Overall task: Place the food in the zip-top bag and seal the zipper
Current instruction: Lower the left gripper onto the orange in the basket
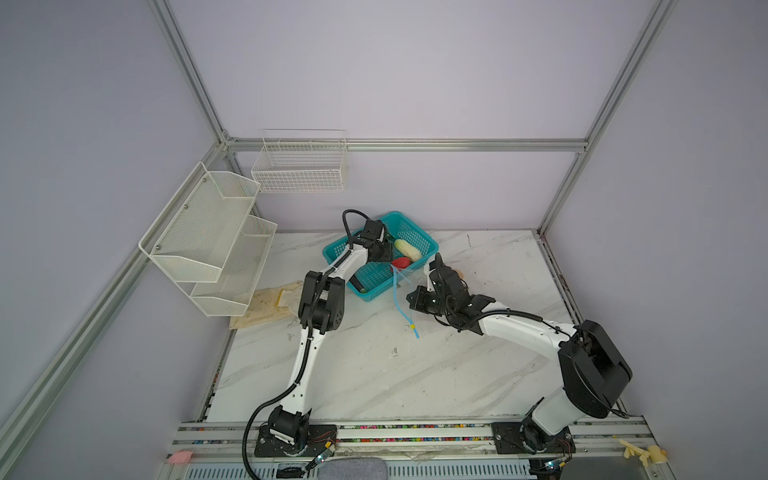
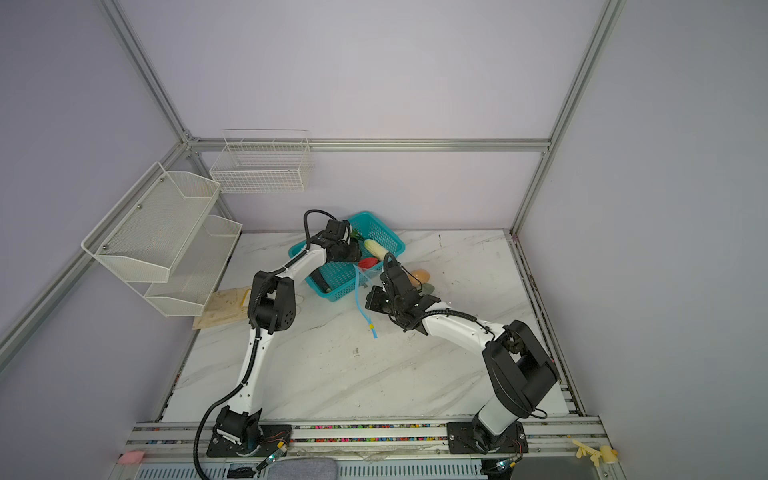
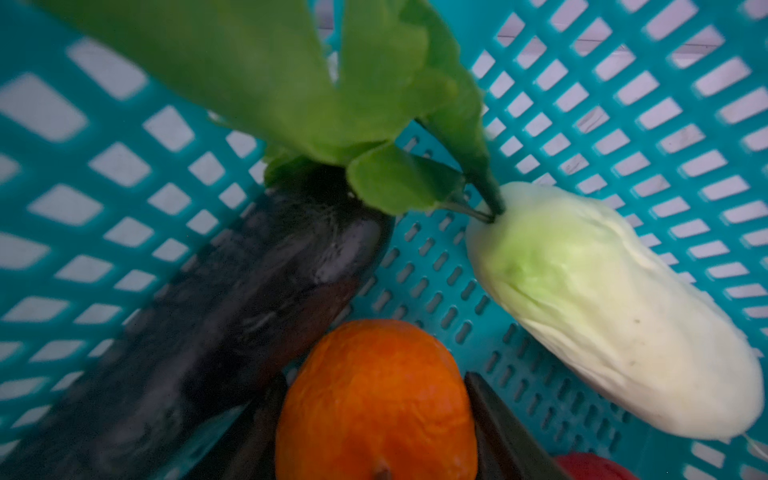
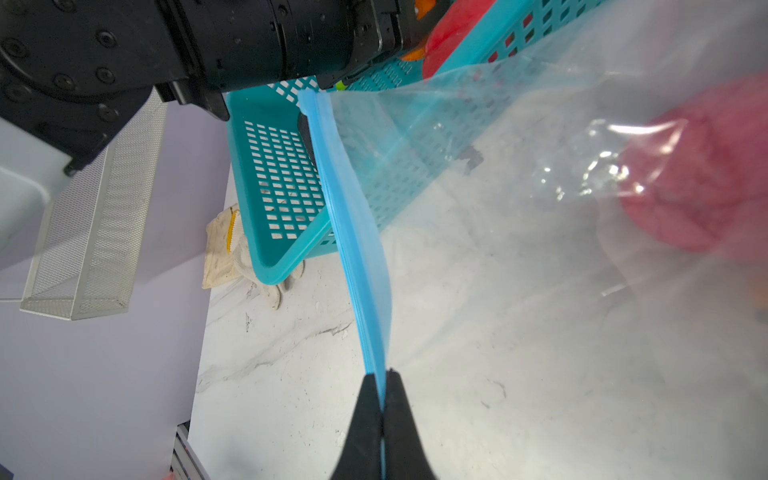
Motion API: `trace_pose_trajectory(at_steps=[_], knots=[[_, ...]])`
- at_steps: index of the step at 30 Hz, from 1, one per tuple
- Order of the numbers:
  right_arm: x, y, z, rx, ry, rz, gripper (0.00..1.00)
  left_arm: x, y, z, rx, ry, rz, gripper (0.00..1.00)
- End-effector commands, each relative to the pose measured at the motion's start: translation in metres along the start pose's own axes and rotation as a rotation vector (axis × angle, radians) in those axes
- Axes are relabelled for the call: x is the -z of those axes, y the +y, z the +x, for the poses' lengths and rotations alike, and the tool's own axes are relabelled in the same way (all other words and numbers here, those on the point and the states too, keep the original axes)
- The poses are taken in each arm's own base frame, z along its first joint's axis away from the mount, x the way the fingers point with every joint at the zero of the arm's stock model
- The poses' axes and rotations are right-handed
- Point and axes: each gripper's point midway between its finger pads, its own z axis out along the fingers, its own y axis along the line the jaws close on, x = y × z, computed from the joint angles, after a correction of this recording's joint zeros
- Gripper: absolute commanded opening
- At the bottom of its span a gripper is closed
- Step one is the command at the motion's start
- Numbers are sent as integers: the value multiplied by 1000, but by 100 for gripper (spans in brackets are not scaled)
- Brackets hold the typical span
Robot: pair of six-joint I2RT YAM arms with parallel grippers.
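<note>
- Left gripper (image 3: 376, 376): jaws straddle the orange (image 3: 374, 407) in the teal basket (image 3: 623, 124); firm grip cannot be told
- The orange: probably light, soft; hold across its middle
- Right gripper (image 4: 382, 378): clenched on the zipper (image 4: 357, 232) of the limp zip-top bag (image 4: 540, 249) beside the basket

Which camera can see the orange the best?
The left wrist view. The orange looks big and close there, between the fingers of the left gripper. In both top views that gripper hides it. The right wrist view catches only a small orange sliver beside the gripper.
</note>
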Motion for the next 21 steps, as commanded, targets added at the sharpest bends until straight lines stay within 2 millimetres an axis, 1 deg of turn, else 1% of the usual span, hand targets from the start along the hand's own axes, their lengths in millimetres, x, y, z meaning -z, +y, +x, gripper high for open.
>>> trace_pose_trajectory(at_steps=[1, 5, 12, 20, 21], knots=[[-2, 2, -4, -1, -11, -10, 0, 33, -14, -41, -31, -118, 24, 59], [-1, 1, -3, 0, -12, -11, 0, 42, -14, -44, -36, -130, 27, 56], [1, 2, -3, 1, -17, -18, 0, 52, -13, -38, -36, -124, 22, 55], [3, 5, -5, 7, -24, -26, 0, 64, -1, -29, -2, -117, 10, 54], [3, 5, -6, 8, -25, -27, 0, 65, 3, -26, 4, -112, 6, 54]])
